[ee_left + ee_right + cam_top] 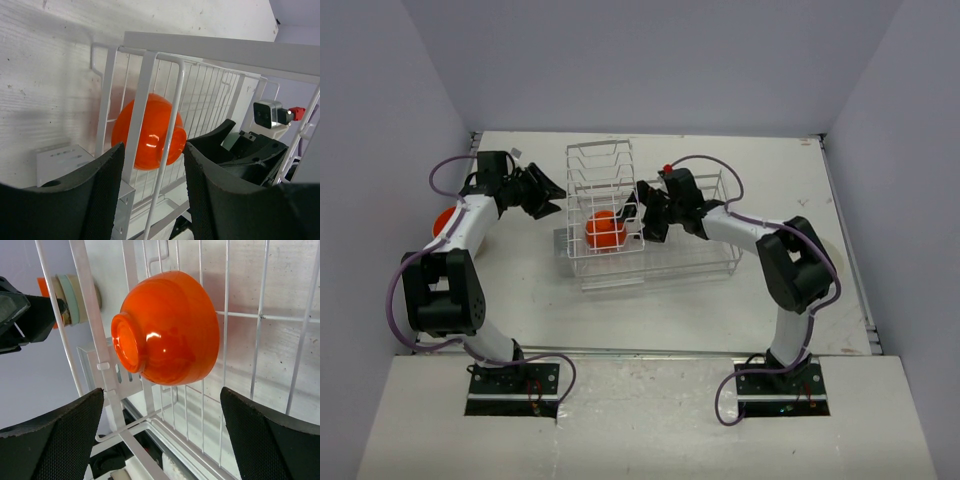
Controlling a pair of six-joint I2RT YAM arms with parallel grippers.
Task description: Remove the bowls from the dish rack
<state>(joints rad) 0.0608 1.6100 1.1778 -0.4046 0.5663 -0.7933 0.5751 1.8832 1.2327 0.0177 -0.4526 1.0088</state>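
A bright orange bowl [605,230] lies on its side in the left end of the silvery-white wire dish rack [695,262], under the upright plate slots. It shows in the left wrist view [147,132] behind the rack wires [145,85], and in the right wrist view [167,327] with its foot turned left. My right gripper [645,215] is open and empty inside the rack, just right of the bowl [162,435]. My left gripper [548,195] is open and empty outside the rack's left side [152,195], with a rack wire beyond its fingertips.
A stack of small bowls, orange [442,222] on the outside, stands on the table at the far left; in the right wrist view the stack [70,297] shows pale green and cream ones. A pale round object [837,262] peeks out behind the right arm.
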